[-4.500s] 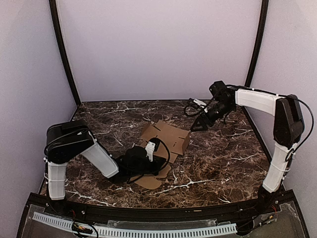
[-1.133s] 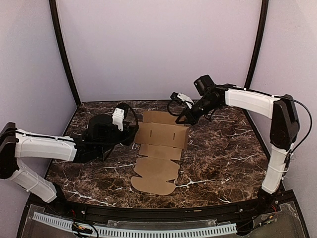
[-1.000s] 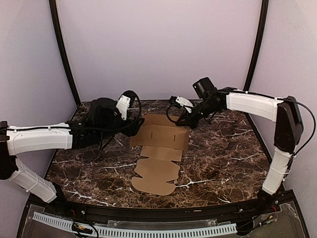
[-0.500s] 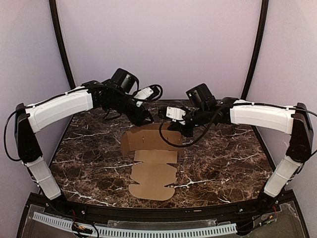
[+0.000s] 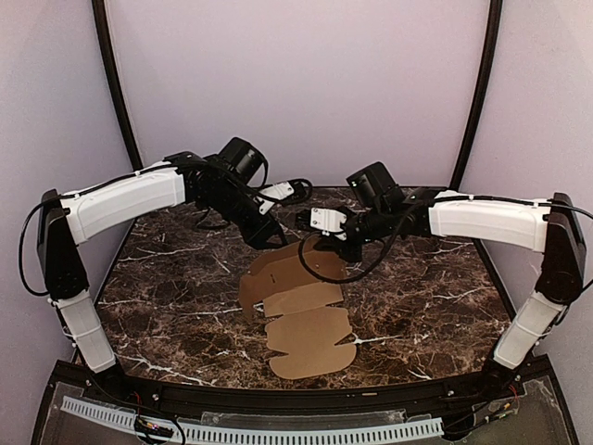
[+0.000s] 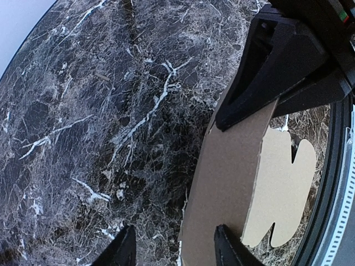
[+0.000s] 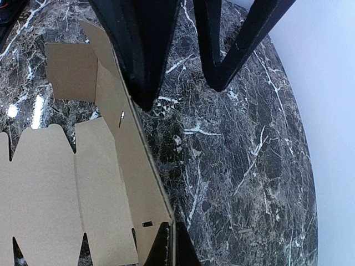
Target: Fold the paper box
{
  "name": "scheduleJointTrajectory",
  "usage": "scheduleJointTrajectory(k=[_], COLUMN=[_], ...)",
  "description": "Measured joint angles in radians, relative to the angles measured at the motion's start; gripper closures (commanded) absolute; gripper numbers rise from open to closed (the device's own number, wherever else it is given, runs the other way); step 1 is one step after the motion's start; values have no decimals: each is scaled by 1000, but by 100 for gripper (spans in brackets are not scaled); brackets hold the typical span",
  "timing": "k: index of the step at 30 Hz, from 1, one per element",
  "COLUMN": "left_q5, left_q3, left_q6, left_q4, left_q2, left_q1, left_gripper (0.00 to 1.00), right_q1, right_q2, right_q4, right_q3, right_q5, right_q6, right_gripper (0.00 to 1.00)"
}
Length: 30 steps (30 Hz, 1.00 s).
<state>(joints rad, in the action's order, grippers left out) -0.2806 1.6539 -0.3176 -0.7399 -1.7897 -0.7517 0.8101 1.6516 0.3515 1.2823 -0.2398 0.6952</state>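
Brown cardboard lies near the middle of the desk (image 5: 435,297): the paper box (image 5: 301,311) is an unfolded die-cut sheet. Its rounded tabs point toward the near edge, and its far panel (image 7: 125,144) stands up as a low wall.

The right gripper (image 5: 341,248) is closed tight, with its fingertips meeting on the right end of that raised panel's top edge. The right wrist view shows the edge running straight into the pinch.

The left gripper (image 5: 278,236) comes in from the far left with its jaws partly spread. One of its fingers (image 7: 145,83) sits just beside the top edge of the panel. The other hangs over bare marble on the far side, apart from the cardboard. In the left wrist view the standing panel runs lengthwise from that near finger to the right gripper's tip.

Both arms reach across the back half of the desk, and their grippers are close together over the sheet's far edge. Dark veined marble stretches bare to the left and right of the sheet, and also behind it up to the lilac back wall (image 5: 296,93).
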Motion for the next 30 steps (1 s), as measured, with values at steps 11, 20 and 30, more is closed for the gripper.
scheduleJointTrajectory(k=[11,20,30], left_q5=[-8,55,56], left_q3=[0,16,47], left_q6=[-38,-61,-79], left_q4=[-19,-40,-63], left_q2=[62,10,-37], left_q1=[-17,-46,-45], left_gripper=[49,74,99], right_q1=[0,0,-1], right_q2=[18,18,4], right_q4=[-4,-6,-10], right_q3=[11,16,2], right_q5=[-2,-11,-28], right_q6=[-5,-4,2], right_gripper=[100,100,97])
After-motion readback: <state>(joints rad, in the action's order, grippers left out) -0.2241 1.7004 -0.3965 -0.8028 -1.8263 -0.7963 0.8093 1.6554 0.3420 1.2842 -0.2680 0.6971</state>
